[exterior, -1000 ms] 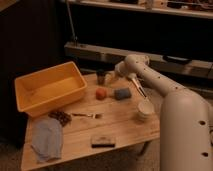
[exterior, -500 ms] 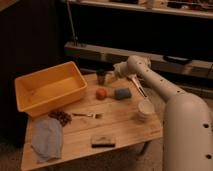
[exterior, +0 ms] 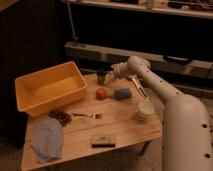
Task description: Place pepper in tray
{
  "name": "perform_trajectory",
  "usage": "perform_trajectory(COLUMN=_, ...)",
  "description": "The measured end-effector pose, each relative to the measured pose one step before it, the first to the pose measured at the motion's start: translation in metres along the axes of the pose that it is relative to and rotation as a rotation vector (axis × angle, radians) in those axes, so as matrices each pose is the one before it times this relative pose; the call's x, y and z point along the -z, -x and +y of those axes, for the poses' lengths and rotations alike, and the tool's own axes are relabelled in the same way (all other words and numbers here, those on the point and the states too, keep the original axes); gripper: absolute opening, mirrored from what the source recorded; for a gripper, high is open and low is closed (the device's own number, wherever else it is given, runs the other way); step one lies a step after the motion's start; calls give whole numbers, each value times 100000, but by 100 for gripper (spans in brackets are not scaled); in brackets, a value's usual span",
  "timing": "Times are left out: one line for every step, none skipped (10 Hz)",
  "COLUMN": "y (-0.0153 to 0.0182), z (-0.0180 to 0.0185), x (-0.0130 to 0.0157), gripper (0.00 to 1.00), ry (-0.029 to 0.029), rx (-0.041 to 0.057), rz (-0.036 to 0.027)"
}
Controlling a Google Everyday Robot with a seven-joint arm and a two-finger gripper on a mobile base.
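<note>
The pepper (exterior: 101, 93) is a small orange-red lump lying on the wooden table, right of the tray. The tray (exterior: 75, 84) is a large yellow-orange tub at the table's back left, and nothing shows inside it. My gripper (exterior: 103, 76) is the pale end of the white arm. It hangs over the table's far edge, just behind and slightly above the pepper, with a small gap between them. It holds nothing that I can see.
A blue block (exterior: 123, 93) lies right of the pepper. A white cup (exterior: 145, 110) stands near the right edge and a pale utensil (exterior: 138, 88) lies behind it. Dark grapes (exterior: 61, 117), a fork (exterior: 88, 115), a blue cloth (exterior: 47, 139) and a dark brush (exterior: 102, 141) lie in front.
The arm's wrist has edged slightly to the left. Nothing on the table has moved.
</note>
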Motion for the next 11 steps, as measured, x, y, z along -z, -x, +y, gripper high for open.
perform_trajectory(y=-87, z=165, x=-187, gripper=53, ry=372, rx=170, rz=-195)
perform_trajectory(y=29, z=332, x=-317, gripper=41, ry=660, rx=837, rz=78)
perform_trajectory(y=56, z=357, x=-291, gripper=30, ry=697, rx=1019, rz=421)
perform_trajectory(y=-135, z=265, x=-214, gripper=22, ry=453, rx=392, rz=434)
perform_trajectory(y=-208, z=205, x=-172, gripper=12, ry=270, rx=458, rz=624)
perform_trajectory(y=-198, z=113, x=-181, gripper=3, ry=12, rx=55, rz=882)
perform_trajectory(y=40, z=12, x=-136, gripper=0, ry=-173, rx=-321, rz=668)
perform_trajectory(y=-119, z=130, x=-311, gripper=0, ry=-153, rx=-533, rz=1117)
perform_trajectory(y=12, z=86, x=-198, gripper=0, ry=-890, rx=-354, rz=1044)
perform_trajectory(y=-54, z=-107, x=49, gripper=0, ry=-1860, rx=-443, rz=855)
perform_trajectory(y=-1, z=-313, x=264, gripper=0, ry=-2156, rx=85, rz=653)
